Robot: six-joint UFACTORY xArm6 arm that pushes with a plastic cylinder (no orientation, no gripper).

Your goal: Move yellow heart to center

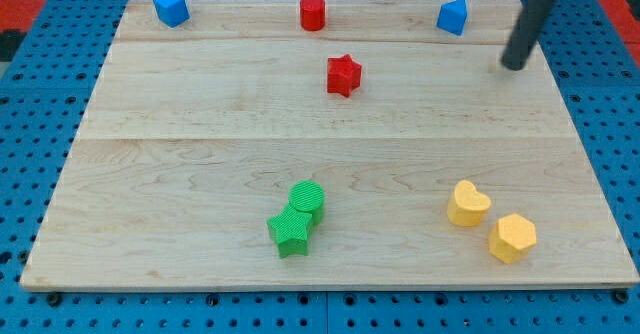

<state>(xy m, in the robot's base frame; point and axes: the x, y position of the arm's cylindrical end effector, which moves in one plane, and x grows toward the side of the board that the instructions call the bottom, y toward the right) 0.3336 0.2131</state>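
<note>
Camera view, dark rod's tip (514, 67) at top right, no jaws on it, yellow heart block (467, 203) bottom right, close to yellow hexagon block (512, 238), well apart from tip.

There are eight blocks on the wooden board (200, 124), two of each colour.

Two are blue: a blue cube (171, 7) and a blue block (453, 17) with a slanted top.

Two are red: a red cylinder (313, 12) and a red star (343, 75).

Two are green: a green cylinder (307, 199) and a green star (291, 232).

Two are yellow: a yellow heart (467, 203) and a yellow hexagon (512, 238).

There is one dark rod, ending in my tip (513, 66).
</note>
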